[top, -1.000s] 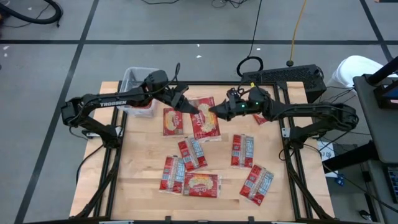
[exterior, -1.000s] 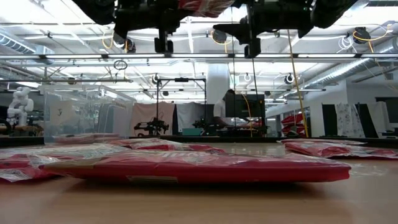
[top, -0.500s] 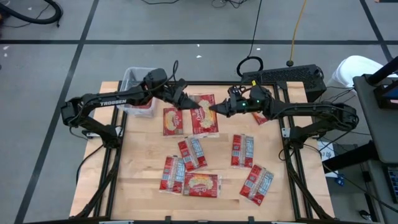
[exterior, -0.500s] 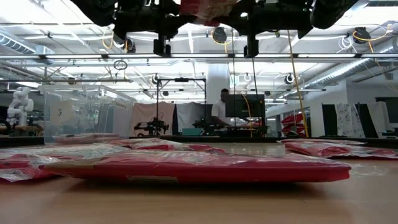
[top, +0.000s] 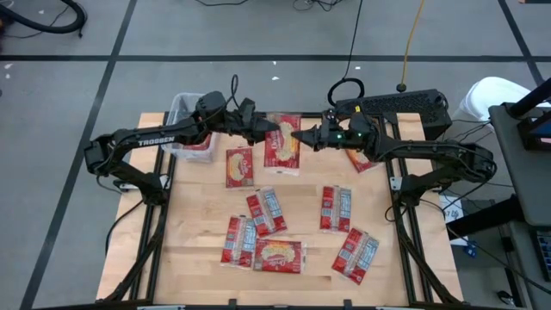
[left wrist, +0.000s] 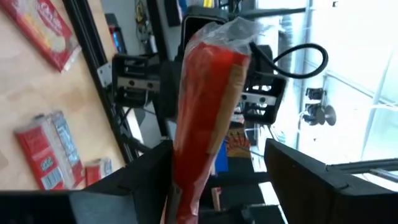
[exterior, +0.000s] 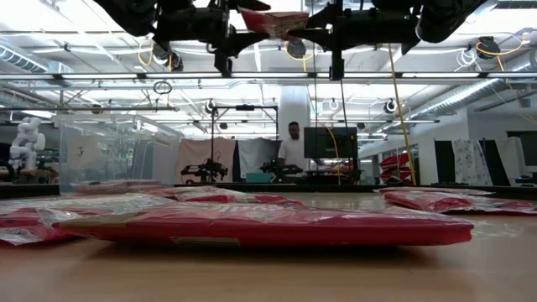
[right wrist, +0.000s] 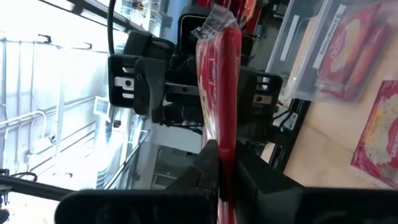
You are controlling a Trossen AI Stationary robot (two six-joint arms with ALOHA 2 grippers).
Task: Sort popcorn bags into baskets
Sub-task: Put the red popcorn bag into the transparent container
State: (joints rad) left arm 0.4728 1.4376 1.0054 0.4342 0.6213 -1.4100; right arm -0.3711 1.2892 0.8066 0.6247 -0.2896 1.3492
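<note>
Right gripper (top: 303,137) clamping raised popcorn bag (top: 282,146), left gripper (top: 261,131) spread

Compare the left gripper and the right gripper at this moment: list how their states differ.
1. The right gripper is shut on the raised popcorn bag; the left gripper is open, its fingers standing apart on either side of that bag.
2. The right gripper alone carries the bag; the left gripper holds nothing.
3. The left gripper reaches in from the clear basket side, the right gripper from the opposite side.

Both face each other above the table.
</note>
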